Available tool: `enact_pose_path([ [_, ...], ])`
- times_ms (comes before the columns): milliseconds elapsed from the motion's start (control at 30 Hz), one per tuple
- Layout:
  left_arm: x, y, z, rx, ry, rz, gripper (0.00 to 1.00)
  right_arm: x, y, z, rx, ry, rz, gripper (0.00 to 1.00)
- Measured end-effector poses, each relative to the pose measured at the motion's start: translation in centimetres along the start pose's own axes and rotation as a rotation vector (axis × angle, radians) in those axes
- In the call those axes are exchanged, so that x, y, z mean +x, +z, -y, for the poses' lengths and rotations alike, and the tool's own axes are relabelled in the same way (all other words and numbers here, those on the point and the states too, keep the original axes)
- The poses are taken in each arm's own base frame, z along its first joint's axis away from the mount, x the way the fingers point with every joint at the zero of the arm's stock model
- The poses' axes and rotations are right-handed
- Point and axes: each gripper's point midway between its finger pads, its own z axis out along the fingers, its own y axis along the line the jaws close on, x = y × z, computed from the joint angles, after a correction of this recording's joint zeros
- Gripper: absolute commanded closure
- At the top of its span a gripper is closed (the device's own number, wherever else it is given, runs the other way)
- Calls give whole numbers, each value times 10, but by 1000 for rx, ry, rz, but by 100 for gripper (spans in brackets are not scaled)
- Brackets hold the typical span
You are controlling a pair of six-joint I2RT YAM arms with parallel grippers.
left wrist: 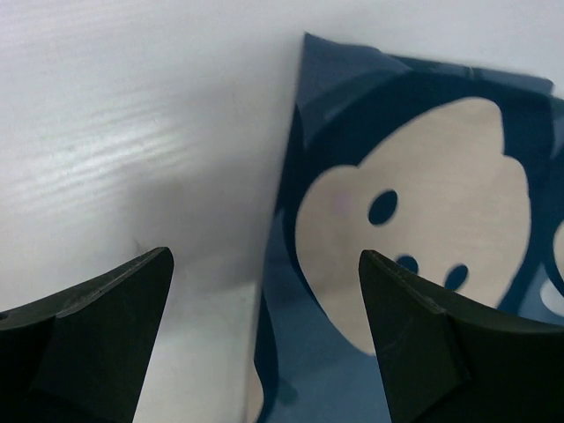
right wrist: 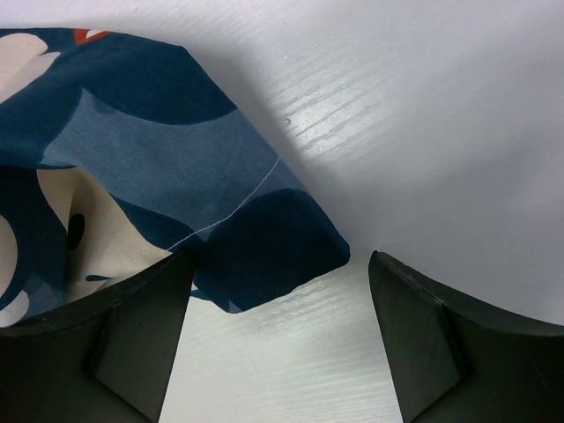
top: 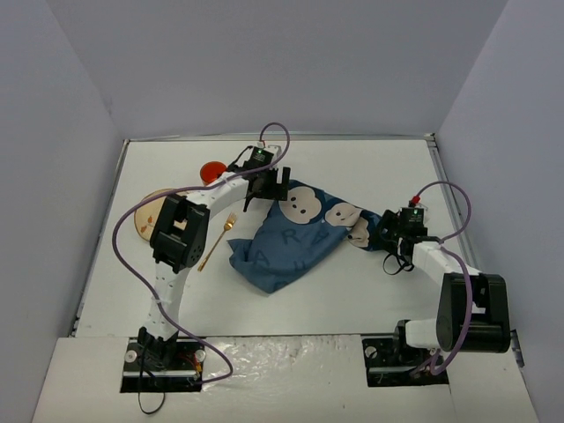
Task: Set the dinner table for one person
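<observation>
The dinner table (top: 352,295) is a white tabletop between pale walls. A crumpled dark blue cloth (top: 291,233) with mouse faces lies at its middle. My left gripper (top: 263,189) is open and empty, low over the cloth's far left corner. In the left wrist view (left wrist: 264,352) the cloth's edge (left wrist: 423,203) runs between the fingers. My right gripper (top: 386,233) is open and empty at the cloth's right corner. In the right wrist view (right wrist: 280,344) that corner (right wrist: 264,247) lies between the fingers.
A gold fork (top: 216,243) lies left of the cloth. A tan plate (top: 146,218) sits at the left, partly hidden by my left arm. A small red cup or bowl (top: 211,171) stands behind the left arm. Walls enclose the table.
</observation>
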Motion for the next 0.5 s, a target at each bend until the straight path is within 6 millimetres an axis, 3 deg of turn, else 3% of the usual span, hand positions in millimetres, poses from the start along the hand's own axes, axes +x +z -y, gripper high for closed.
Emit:
enact_pose_path([
  [133,-3,22,-10,-4,8,-8,18,-1,1,-2,-13,0,2,24],
  [267,-12,27,-3,33,13,8,22,-3,4,-6,-28,-2,11,28],
  [500,-17,38,11,104,6,27,40,-6,9,-8,-42,-2,16,54],
])
